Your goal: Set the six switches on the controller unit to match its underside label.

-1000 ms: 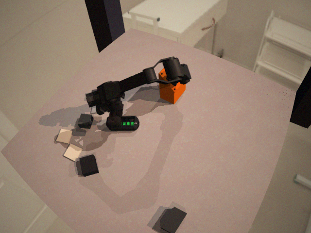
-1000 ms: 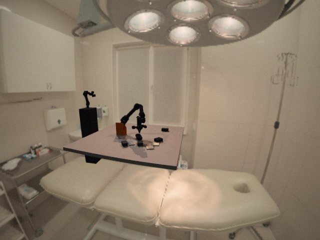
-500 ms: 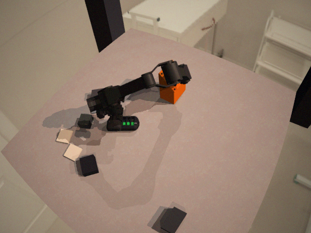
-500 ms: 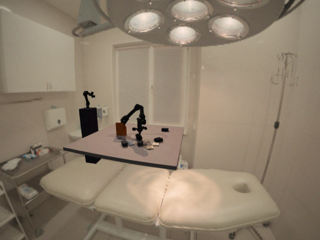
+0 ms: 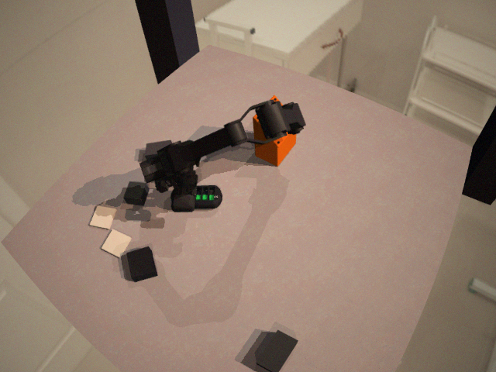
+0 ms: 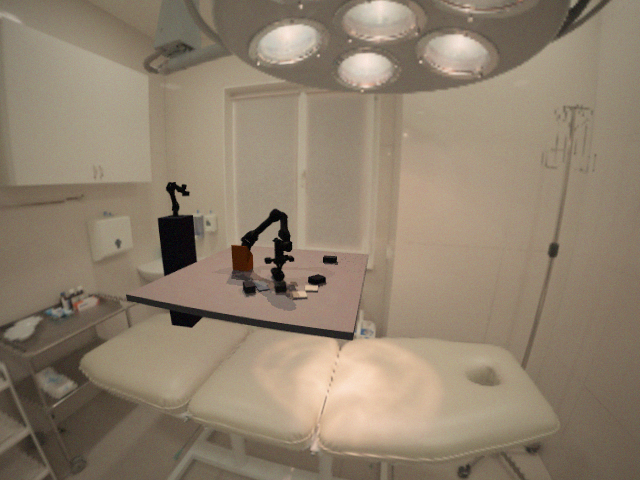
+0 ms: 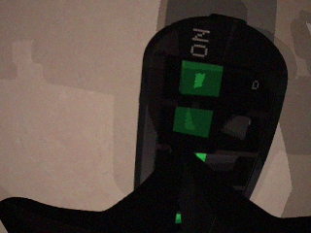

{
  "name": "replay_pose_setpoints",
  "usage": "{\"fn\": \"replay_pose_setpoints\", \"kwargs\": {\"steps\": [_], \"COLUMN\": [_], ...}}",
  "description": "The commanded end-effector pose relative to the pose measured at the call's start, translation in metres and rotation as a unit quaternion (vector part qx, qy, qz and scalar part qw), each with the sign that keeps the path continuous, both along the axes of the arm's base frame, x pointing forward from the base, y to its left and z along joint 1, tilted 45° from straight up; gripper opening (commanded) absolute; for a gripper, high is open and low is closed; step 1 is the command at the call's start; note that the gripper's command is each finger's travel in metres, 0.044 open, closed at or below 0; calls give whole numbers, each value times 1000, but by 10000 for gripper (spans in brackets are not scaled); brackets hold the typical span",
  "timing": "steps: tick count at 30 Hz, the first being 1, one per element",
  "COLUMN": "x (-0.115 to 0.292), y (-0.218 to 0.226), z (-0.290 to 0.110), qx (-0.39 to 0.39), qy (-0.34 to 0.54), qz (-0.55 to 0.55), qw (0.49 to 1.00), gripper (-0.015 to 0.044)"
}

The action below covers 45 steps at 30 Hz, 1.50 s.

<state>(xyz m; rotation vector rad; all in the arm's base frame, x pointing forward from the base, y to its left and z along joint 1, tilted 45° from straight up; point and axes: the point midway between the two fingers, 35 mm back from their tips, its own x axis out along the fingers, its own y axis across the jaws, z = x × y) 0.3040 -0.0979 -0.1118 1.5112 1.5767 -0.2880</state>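
Note:
The dark controller unit (image 5: 218,201) (image 7: 214,44) sits with its switches facing up on the bench (image 5: 340,240); its label is hidden underneath. The wrist view shows the ON mark at its top end and two green switch ends, the upper (image 7: 204,84) and the lower (image 7: 194,123); a green sliver of a third shows beside the fingers. Whether those ends are pressed down is unclear. My gripper (image 5: 184,201) (image 7: 180,157) is shut and empty, low over the middle of the switch row. It covers the remaining switches. I cannot tell whether the tips touch a switch.
A dark block (image 5: 136,193) and two pale tiles, one (image 5: 102,218) behind the other (image 5: 115,242), are left of the unit. Another dark block (image 5: 142,264) is beside the tiles. A grey block (image 5: 158,148) is behind the wrist, and one more (image 5: 276,350) lies far off. The arm's orange base (image 5: 276,153) stands behind.

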Motion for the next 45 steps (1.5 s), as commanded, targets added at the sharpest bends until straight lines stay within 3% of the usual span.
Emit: {"fn": "replay_pose_setpoints", "kwargs": {"steps": [1,20,25,45], "x": [-2,-9,-20,-15], "y": [2,-29,-46,-29], "z": [-1,31,12,-7], "qx": [2,1,1,1], "qy": [4,4,4,2], "qz": [-1,-2,-1,1], "qw": [1000,1000,1000,1000], "gripper": [0,0,0,0]}}
